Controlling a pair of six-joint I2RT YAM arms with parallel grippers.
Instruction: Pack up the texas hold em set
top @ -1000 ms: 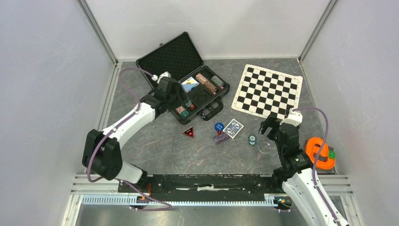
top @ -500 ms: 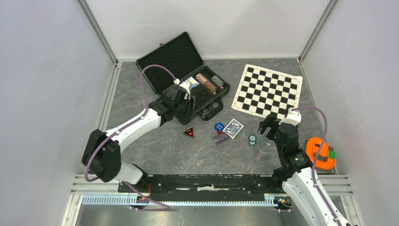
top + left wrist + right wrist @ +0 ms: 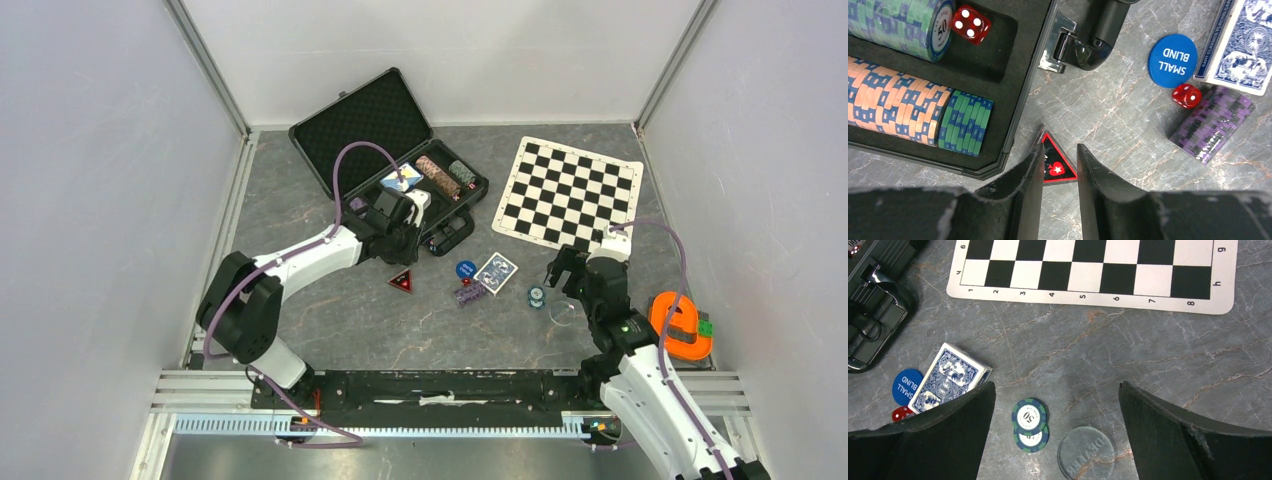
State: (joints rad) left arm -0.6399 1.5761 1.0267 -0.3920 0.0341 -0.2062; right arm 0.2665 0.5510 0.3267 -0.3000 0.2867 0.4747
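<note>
Lying open, briefcase (image 3: 365, 120) holds chip stacks (image 3: 893, 112) and red dice (image 3: 971, 24).

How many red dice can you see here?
At least 3. Dice lie in the case beside the chip stacks; another die sits on the table between the blue button and the purple chips. More may be hidden.

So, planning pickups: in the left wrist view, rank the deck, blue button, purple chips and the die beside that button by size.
1. Deck, though cropped by the picture's edge.
2. Purple chips.
3. Blue button.
4. Die.
</note>
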